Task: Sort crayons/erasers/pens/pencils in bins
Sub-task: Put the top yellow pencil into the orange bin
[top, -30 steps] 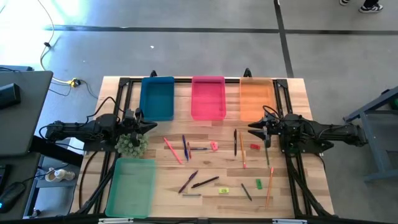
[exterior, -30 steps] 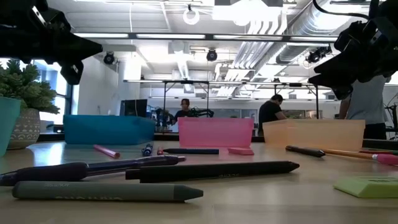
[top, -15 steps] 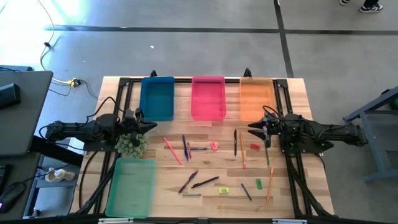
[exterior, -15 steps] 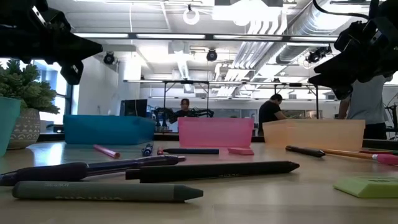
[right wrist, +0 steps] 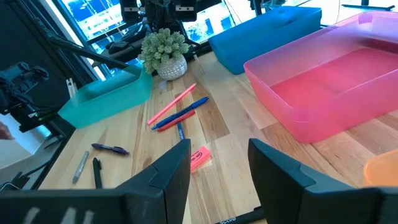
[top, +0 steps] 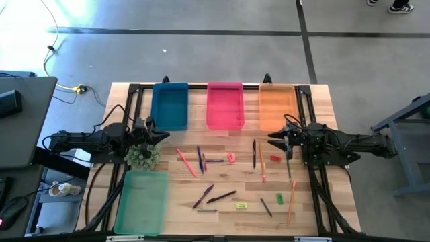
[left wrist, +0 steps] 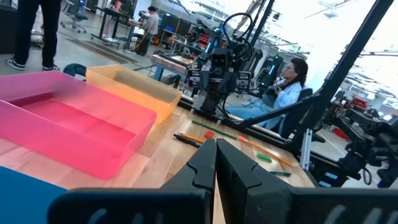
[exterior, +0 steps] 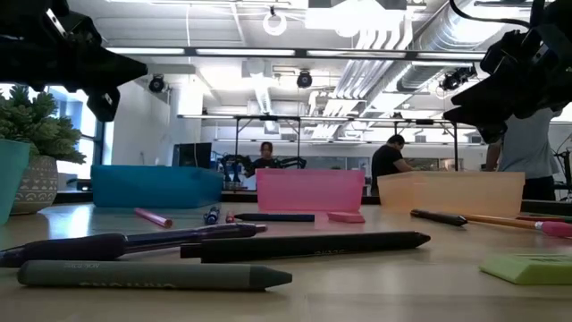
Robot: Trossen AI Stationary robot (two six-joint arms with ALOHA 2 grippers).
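Crayons, pens, pencils and erasers lie loose on the wooden table between the arms. Among them are a pink stick (top: 186, 162), blue pens (top: 200, 160), a pink eraser (top: 231, 158), a black pen (top: 254, 153), orange pencils (top: 262, 165) and a green eraser (top: 279, 198). The blue bin (top: 169, 106), pink bin (top: 224, 105) and orange bin (top: 277, 107) stand along the far edge, and the green bin (top: 142, 200) sits near left. My left gripper (left wrist: 216, 155) hovers shut at the table's left. My right gripper (right wrist: 217, 155) hovers open at the right. Neither holds anything.
A small potted plant (top: 142, 156) stands just below my left gripper, beside the green bin. Black frame rails (top: 134, 101) run along the table's edges. In the low view, dark sticks (exterior: 304, 245) lie close to the near edge. People sit in the room beyond.
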